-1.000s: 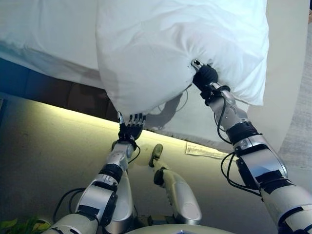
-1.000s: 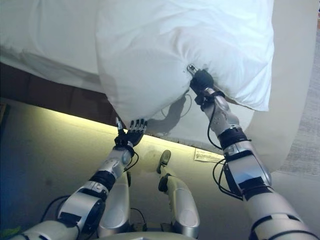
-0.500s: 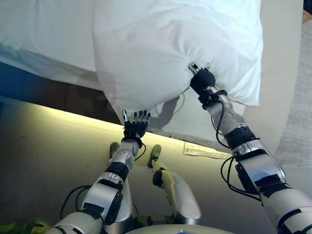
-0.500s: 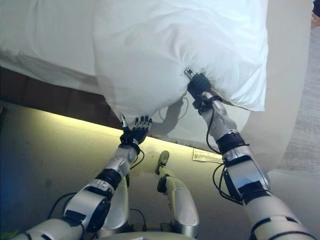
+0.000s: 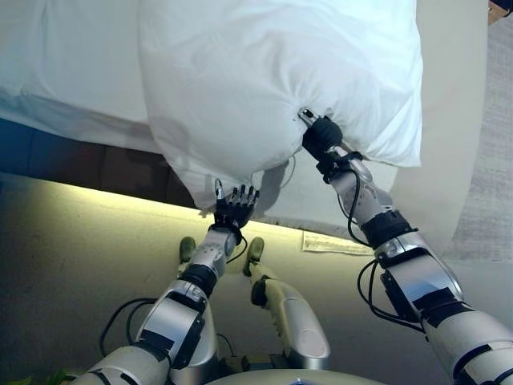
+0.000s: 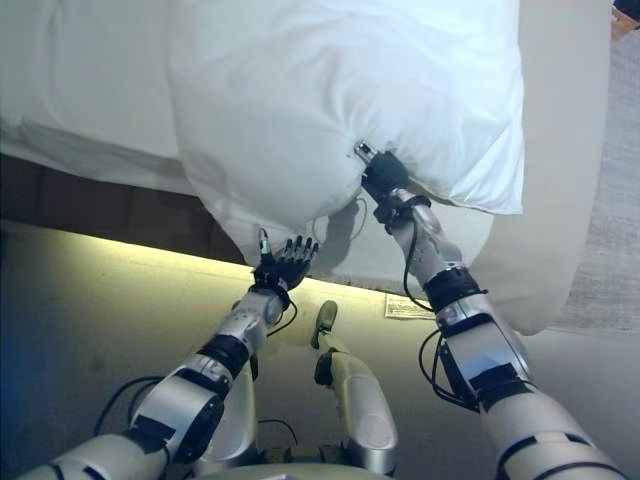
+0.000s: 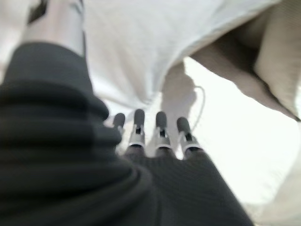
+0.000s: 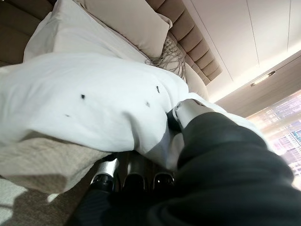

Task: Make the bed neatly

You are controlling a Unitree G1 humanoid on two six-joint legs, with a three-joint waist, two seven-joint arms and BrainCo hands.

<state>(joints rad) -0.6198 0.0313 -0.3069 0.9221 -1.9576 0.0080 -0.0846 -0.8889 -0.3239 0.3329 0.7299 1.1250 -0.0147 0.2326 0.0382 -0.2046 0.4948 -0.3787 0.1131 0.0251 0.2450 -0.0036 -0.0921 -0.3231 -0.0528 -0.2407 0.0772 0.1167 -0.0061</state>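
A big white pillow (image 5: 272,80) hangs over the bed's edge, held up off it. My right hand (image 5: 321,136) is shut on the pillow's lower edge, with cloth bunched around it; in the right wrist view its fingers (image 8: 134,181) show just below the white cloth (image 8: 94,103). My left hand (image 5: 234,207) is open, fingers straight, just under the pillow's lower corner. In the left wrist view its fingers (image 7: 160,127) point up at the pillow's underside (image 7: 141,42); I cannot tell if they touch it.
The bed's white sheet (image 5: 64,64) lies at the left over a dark base (image 5: 80,160). A beige cover (image 5: 449,120) hangs at the right. Beige pillows (image 8: 127,23) lean on the padded headboard (image 8: 193,52). A paper slip (image 5: 337,243) lies on the floor.
My left hand has moved right and forward, up to the pillow's lower corner. My right hand and the pillow have shifted a little to the left.
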